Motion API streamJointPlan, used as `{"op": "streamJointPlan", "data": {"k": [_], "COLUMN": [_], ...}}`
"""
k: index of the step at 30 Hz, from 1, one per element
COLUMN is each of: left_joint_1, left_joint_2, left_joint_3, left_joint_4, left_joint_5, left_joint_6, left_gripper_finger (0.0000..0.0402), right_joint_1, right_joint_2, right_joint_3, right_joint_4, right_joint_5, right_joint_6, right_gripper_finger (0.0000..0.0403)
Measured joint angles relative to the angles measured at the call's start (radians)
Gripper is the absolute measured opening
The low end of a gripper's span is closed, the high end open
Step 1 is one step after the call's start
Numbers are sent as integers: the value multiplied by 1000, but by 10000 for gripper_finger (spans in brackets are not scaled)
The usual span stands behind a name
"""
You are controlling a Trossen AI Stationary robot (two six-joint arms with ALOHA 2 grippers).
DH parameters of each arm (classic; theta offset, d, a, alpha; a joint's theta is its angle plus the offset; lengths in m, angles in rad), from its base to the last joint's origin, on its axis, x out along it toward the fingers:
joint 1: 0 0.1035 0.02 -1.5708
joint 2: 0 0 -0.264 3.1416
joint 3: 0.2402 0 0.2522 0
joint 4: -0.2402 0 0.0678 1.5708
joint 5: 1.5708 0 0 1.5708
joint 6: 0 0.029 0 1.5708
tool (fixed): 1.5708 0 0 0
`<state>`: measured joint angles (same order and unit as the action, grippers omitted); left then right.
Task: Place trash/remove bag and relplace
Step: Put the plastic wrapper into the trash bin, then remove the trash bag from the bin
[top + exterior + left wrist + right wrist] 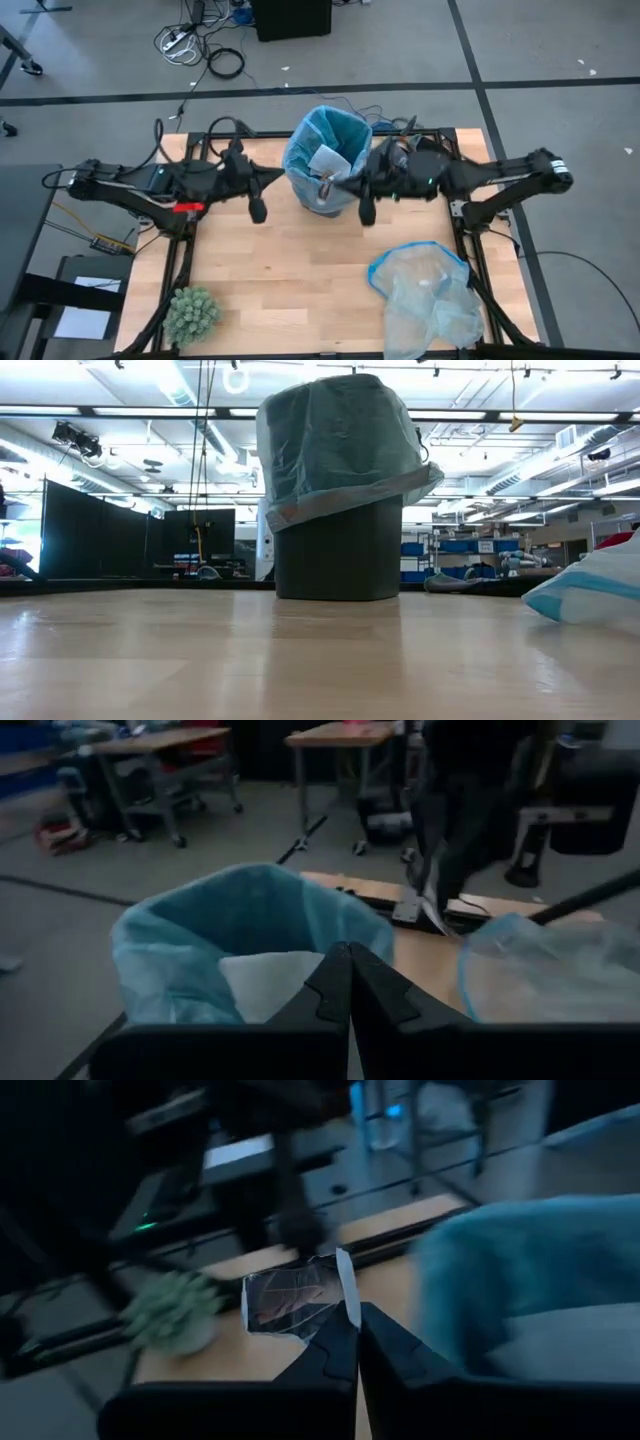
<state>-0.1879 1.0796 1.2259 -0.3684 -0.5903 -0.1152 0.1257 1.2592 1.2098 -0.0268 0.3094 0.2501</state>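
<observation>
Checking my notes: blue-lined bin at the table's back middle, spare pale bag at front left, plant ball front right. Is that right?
Not quite: the sides are swapped. The high view shows the pale bag at front right and the plant ball at front left. The blue-lined bin does stand at the back middle.

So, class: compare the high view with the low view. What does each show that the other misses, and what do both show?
Only the high view shows both arms, the left gripper and right gripper flanking the bin, the green spiky ball and white paper inside the bag. Only the low view shows the bin's dark wall below the liner. Both show the blue bag lining the bin, the paler bag and the table.
</observation>
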Motion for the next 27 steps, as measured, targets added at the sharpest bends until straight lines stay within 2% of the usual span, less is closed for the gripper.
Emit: {"op": "streamJointPlan", "data": {"k": [7, 16, 19, 22, 27], "left_joint_1": [100, 170, 187, 218, 256], "left_joint_2": [58, 120, 122, 125, 126], "left_joint_3": [0, 0, 0, 0, 0], "left_joint_4": [-9, 28, 91, 152, 162], "left_joint_5": [0, 0, 17, 88, 209], "left_joint_6": [-71, -15, -18, -27, -88], "left_gripper_finger": [10, 10, 11, 11, 11], "right_joint_1": [-157, -259, -262, -261, -261], "right_joint_2": [-22, -2, -2, -2, -6], "right_joint_3": [0, -1, -1, -1, -1], "right_joint_4": [-97, -218, -209, -190, -116], "right_joint_5": [-1, 20, 9, 11, 151], "right_joint_6": [7, -9, -112, -194, -308], "right_gripper_finger": [0, 16, 46, 94, 171]}}
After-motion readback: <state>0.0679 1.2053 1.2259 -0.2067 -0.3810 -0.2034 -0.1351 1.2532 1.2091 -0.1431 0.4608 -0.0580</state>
